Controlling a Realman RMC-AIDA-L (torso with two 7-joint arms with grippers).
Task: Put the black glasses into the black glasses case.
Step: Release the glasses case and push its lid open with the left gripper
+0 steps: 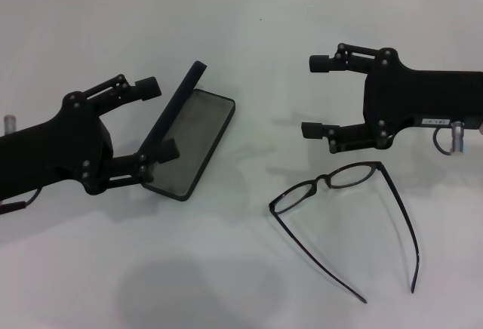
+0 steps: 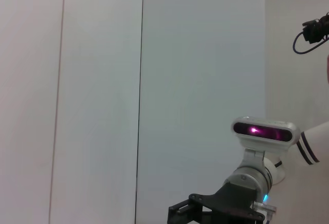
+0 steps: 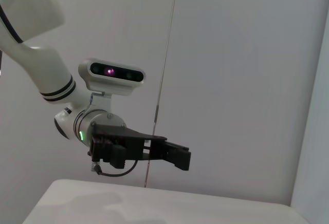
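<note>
The black glasses case [image 1: 198,139] lies open on the white table [image 1: 226,269] at centre left, grey lining up. Its lid [image 1: 178,101] stands raised along the left side. My left gripper [image 1: 156,120] is open well above the case, with the lower fingertip [image 1: 164,151] over the lid's near end. The black glasses [image 1: 323,182] lie unfolded on the table at right, lenses toward the case and temple arms pointing to the near edge. My right gripper [image 1: 315,96] is open and empty, just beyond the glasses.
The right wrist view shows the left arm's gripper [image 3: 175,154] above the table's far end, before a panelled wall. The left wrist view shows the right arm [image 2: 254,175] low against a different wall.
</note>
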